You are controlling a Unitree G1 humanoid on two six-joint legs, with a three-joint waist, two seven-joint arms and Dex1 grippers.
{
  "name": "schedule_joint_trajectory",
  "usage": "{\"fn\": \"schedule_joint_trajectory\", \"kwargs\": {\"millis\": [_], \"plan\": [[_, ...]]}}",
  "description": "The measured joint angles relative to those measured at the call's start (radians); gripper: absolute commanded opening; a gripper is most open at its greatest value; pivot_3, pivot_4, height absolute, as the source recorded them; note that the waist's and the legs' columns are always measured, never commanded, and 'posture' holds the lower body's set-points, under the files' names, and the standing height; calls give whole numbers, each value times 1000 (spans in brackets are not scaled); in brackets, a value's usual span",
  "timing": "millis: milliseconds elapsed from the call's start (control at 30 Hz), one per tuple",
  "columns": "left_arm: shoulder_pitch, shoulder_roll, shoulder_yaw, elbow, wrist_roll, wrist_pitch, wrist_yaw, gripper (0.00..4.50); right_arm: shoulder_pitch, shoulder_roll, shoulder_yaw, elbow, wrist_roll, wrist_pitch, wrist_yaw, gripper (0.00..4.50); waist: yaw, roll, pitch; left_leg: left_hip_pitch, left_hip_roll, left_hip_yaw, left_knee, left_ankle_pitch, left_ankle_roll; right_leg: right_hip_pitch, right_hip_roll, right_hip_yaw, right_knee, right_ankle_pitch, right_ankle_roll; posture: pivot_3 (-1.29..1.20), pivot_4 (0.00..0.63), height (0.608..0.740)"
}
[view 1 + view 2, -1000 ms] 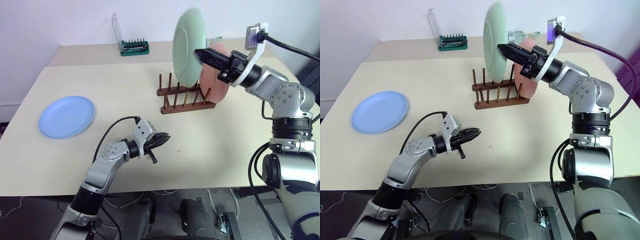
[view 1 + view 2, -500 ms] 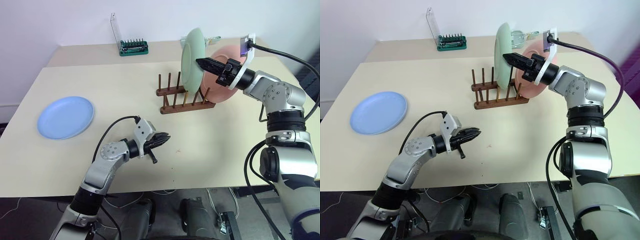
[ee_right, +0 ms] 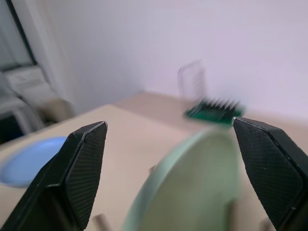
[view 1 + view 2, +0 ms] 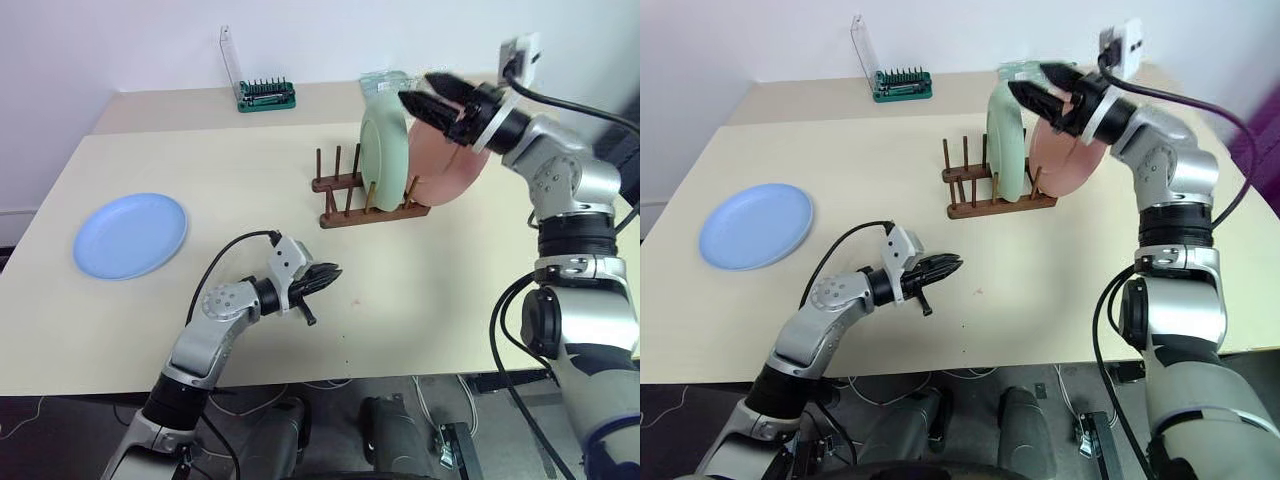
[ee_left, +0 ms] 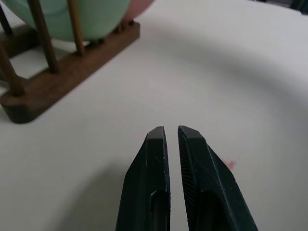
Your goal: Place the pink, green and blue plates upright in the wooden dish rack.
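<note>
Green plate [image 4: 384, 152] is standing upright between the pegs of the rack [image 4: 366, 196], just beside the pink plate [image 4: 447, 165] already slotted behind it. The right gripper [image 4: 432, 97] is hanging above the green rim with its jaws spread wide, holding nothing. The left gripper [image 4: 324, 279] is sitting nearly closed and empty over the bench [image 4: 200, 155]. The blue plate [image 4: 130, 233] is lying flat, well apart from the rack. Lifting straight away looks wise, so neither finger is clipping the rim and tipping the plate.
</note>
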Motion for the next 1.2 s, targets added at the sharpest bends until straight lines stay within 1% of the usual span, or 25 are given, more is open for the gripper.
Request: {"fn": "schedule_joint_trajectory", "kwargs": {"millis": [67, 133, 167, 200, 267, 300, 367, 433, 533, 600, 633, 733, 900, 1000, 1100, 1133, 1200], "plan": [[-23, -30, 35, 21, 4, -8, 66, 942, -2, -12, 12, -65, -33, -54, 12, 4312, 1, 0, 0, 0, 0, 0, 0, 0, 0, 0, 0, 0, 0, 0, 0, 0, 150, 740], [-75, -59, 104, 51, 23, 7, 186, 1684, 5, -11, 37, -181, -33, -57, 41, 4312, -3, -1, 0, 0, 1, 0, 0, 0, 0, -1, 0, 0, 0, 0, 0, 0, 150, 740], [-101, -70, 163, 55, 24, 22, 259, 2246, 18, -10, 57, -269, -25, -49, 64, 4312, -7, -1, 0, 0, 1, 0, 0, 0, -1, -1, 0, 0, 1, 0, 0, 0, 150, 740], [-117, -70, 209, 55, 24, 30, 307, 2655, 28, -6, 75, -330, -14, -45, 81, 4312, -12, -1, 0, 0, 2, -1, 0, -1, -1, -1, 0, 0, 1, 0, 0, 0, 150, 740], [-124, -80, 297, 31, 21, 71, 407, 3768, 67, -2, 108, -443, -2, -20, 103, 4312, -18, -2, -1, 0, 1, -1, 0, -1, -1, -1, 1, 0, 1, 0, 0, 0, 150, 740], [-124, -93, 346, 19, 14, 101, 465, 4163, 91, 5, 129, -482, 3, -7, 110, 4312, -18, -2, -1, 0, 1, -1, 0, -1, -1, -1, 1, 0, 1, 0, 0, 0, 150, 740], [-127, -131, 496, -44, -7, 183, 630, 4163, 151, 45, 182, -554, 4, 13, 110, 4312, -23, -5, 1, 0, 2, -1, 1, -1, -2, -1, 1, 0, 1, 0, 0, 0, 150, 740], [-140, -133, 648, -110, -21, 275, 773, 4163, 194, 78, 225, -576, 3, 20, 109, 4312, -22, -6, 1, 0, 2, -1, 1, -1, -2, -2, 2, 0, 2, 0, 0, 0, 150, 740], [-137, -138, 822, -194, -39, 438, 913, 4163, 202, 89, 237, -574, 3, 25, 106, 4312, -14, -7, 0, 0, 1, -1, 2, -1, -2, 0, 2, 0, 2, 0, 0, 0, 150, 740], [-121, -166, 901, -230, -68, 530, 969, 4163, 202, 95, 238, -574, 4, 26, 110, 4312, -6, -9, 0, 0, 0, -2, 3, -1, -2, 1, 2, 0, 1, 1, 2, 0, 150, 740], [-122, -196, 942, -249, -91, 572, 996, 4163, 202, 99, 242, -574, 4, 28, 114, 4312, 1, -10, 0, 0, 0, -2, 3, -1, -2, 1, 3, 0, 1, 1, 2, 0, 150, 740], [-140, -233, 1030, -272, -146, 639, 1058, 4163, 202, 110, 247, -572, 4, 29, 127, 4312, 8, -13, 0, 0, 1, -3, 3, -2, -5, 1, 3, -1, 1, 1, 2, 0, 150, 740], [-248, -300, 1201, -249, -263, 699, 1166, 4163, 205, 115, 254, -566, -7, 23, 134, 4312, 7, -14, 0, 0, 1, -2, 3, -2, -6, 1, 3, -1, 1, 1, 2, 0, 150, 740], [-284, -316, 1261, -181, -318, 706, 1219, 4163, 217, 117, 255, -566, -15, 17, 133, 4312, 6, -15, 0, 0, 1, -2, 3, -2, -6, 1, 4, -1, 1, 1, 2, 0, 150, 740], [-329, -315, 1315, -135, -379, 680, 1269, 3335, 231, 116, 255, -568, -21, 17, 124, 4312, 6, -15, 0, 0, 1, -3, 3, -2, -7, 1, 4, -1, 1, 1, 2, 0, 150, 740], [-352, -316, 1342, -107, -405, 660, 1293, 2816, 235, 116, 255, -570, -26, 17, 117, 4312, 7, -15, 0, 0, 1, -3, 3, -2, -7, 1, 4, -1, 1, 1, 2, 0, 150, 740], [-360, -315, 1355, -75, -438, 627, 1320, 1706, 241, 115, 255, -573, -38, 16, 106, 4312, 7, -15, 0, 0, 1, -2, 3, -2, -7, 1, 4, -1, 1, 1, 2, 0, 150, 740]]}}
